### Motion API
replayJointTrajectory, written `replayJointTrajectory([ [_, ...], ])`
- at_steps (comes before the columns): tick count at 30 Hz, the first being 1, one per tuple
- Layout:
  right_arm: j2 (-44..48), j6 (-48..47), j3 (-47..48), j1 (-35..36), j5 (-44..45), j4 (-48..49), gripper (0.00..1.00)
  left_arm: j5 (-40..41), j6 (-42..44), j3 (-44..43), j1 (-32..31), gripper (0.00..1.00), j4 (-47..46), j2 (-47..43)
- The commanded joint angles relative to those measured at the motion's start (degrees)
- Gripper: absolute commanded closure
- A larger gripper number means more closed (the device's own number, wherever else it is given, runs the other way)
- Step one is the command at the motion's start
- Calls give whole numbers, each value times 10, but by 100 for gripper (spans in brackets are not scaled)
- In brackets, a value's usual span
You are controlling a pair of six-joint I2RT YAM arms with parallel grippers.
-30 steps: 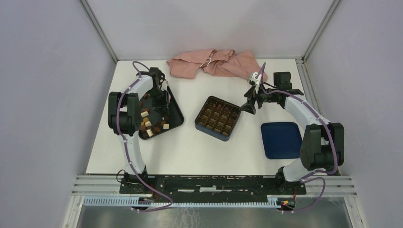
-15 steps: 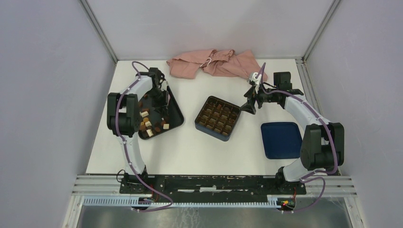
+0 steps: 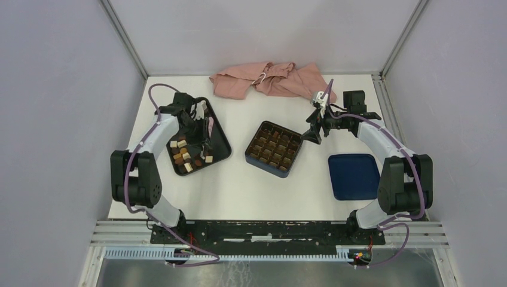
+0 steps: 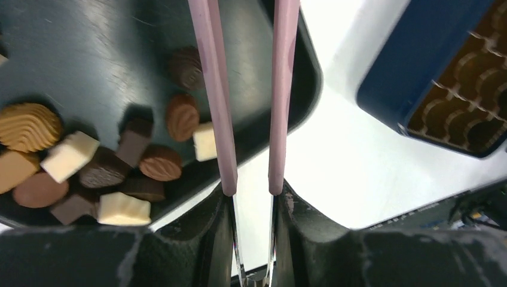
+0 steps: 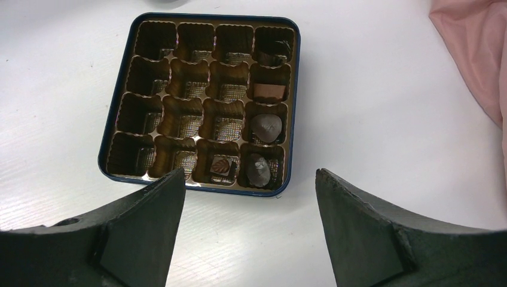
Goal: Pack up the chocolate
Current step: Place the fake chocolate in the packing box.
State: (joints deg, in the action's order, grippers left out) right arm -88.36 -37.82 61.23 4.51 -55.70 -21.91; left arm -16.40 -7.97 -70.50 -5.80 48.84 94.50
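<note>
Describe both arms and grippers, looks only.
The left arm and right arm: white link shells, black joints, a purple cable looping along each. The left gripper: long thin pink fingers on a black mount. The right gripper: broad dark-grey wedge fingers. No markings legible.

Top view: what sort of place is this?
Probably a lab robot cell: plain grey panel walls, aluminium frame rail, left arm and right arm bolted at the edge of a white table.
</note>
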Motion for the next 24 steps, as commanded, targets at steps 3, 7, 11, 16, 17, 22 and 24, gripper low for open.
replayJointTrajectory([
  [3, 2, -6, 9, 3, -6, 9, 15, -131, -51, 90, -22, 98, -79, -128],
  [7, -1, -6, 9, 3, 0, 9, 15, -159, -96, 133, -81, 98, -127, -197],
  [11, 1, -8, 10, 3, 6, 7, 15, -150, -150, 145, -148, 98, -169, -237],
  [16, 2, -12, 10, 2, 12, 6, 15, -101, -193, 122, -245, 98, -193, -215],
  [17, 1, -11, 10, 2, 14, 5, 15, -92, -196, 115, -259, 98, -195, -204],
  [22, 4, -12, 12, 1, 12, 5, 15, -37, -185, 92, -282, 98, -175, -156],
  [24, 4, -12, 12, 1, 11, 4, 15, -11, -175, 81, -281, 98, -157, -161],
])
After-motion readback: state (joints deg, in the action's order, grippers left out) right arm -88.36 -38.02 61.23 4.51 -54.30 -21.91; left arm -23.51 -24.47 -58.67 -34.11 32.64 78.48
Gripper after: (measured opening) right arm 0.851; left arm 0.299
